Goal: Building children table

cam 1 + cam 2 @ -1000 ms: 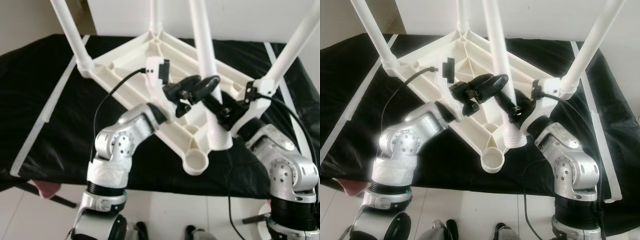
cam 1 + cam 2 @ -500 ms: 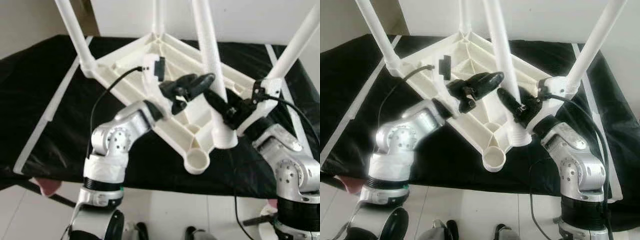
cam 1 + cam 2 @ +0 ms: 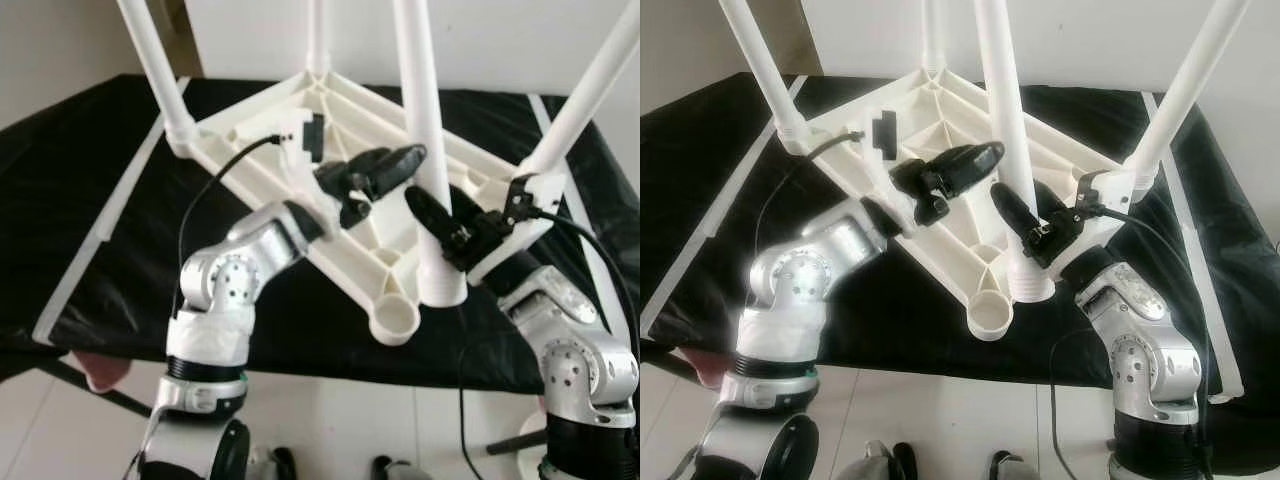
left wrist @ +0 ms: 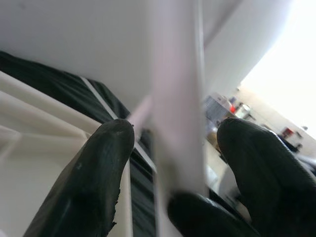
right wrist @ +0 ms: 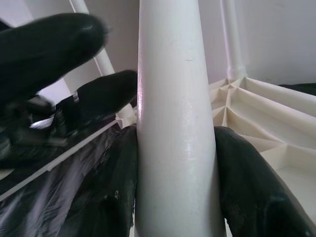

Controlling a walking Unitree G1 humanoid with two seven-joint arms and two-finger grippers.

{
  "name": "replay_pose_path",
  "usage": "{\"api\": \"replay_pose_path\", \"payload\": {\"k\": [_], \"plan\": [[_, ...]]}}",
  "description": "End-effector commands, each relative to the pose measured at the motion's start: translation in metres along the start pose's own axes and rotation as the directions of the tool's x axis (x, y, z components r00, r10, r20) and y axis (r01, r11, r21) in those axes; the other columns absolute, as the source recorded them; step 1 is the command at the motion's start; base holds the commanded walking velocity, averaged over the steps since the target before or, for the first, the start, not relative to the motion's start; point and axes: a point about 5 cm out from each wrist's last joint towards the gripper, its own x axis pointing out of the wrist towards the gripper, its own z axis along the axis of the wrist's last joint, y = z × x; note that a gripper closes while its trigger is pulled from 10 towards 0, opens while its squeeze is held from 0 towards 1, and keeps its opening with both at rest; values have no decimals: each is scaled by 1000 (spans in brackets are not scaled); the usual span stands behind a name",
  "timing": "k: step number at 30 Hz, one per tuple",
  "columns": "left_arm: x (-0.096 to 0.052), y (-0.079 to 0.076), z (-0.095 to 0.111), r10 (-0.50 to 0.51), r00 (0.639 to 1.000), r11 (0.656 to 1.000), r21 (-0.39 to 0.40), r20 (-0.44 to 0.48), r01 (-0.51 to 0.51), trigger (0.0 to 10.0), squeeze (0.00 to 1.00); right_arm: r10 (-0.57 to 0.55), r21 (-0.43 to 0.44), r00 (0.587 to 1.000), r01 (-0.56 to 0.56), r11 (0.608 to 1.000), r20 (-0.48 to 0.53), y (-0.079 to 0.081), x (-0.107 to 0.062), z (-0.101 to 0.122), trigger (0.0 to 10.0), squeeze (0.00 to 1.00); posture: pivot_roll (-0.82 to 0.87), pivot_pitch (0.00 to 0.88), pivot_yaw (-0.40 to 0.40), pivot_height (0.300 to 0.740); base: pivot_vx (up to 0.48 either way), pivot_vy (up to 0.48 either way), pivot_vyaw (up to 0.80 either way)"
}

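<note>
Plainly unlabelled white leg (image 3: 1008, 150): right tool (image 5: 175, 192) clamped on it, left tool (image 4: 173, 163) apart.

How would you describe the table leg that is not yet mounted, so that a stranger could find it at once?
On the black cloth lies a white tabletop, upside down, with legs rising from its corners. The loose leg stands upright at the near corner, beside the empty socket. Unlike the others, it is held by the right gripper, and the left gripper is at it too.
</note>
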Motion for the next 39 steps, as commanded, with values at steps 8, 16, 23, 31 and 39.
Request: {"api": "replay_pose_path", "payload": {"k": [8,16,23,31,39], "plan": [[-5,24,13,162,984,987,1,69,-163,10000,0,-102,-28,989,105,994,104,-10,-5,14,10000,0,-165,158,37,740,0,0,0],[6,36,13,227,974,972,57,19,-228,10000,0,46,-50,995,-42,998,94,6,-7,21,10000,0,-167,174,44,740,0,0,0],[20,37,3,231,972,969,96,-48,-226,10000,0,108,-61,992,-104,993,60,13,-3,19,10000,0,-167,175,44,740,0,0,0],[39,19,7,158,984,978,154,-88,-143,10000,0,75,-95,991,-86,992,-109,9,3,1,10000,0,-163,177,44,740,0,0,0],[58,-3,33,116,993,970,219,-11,-110,10000,0,58,-97,984,-75,992,-170,7,10,-6,10000,0,-155,171,43,740,0,0,0]]}}
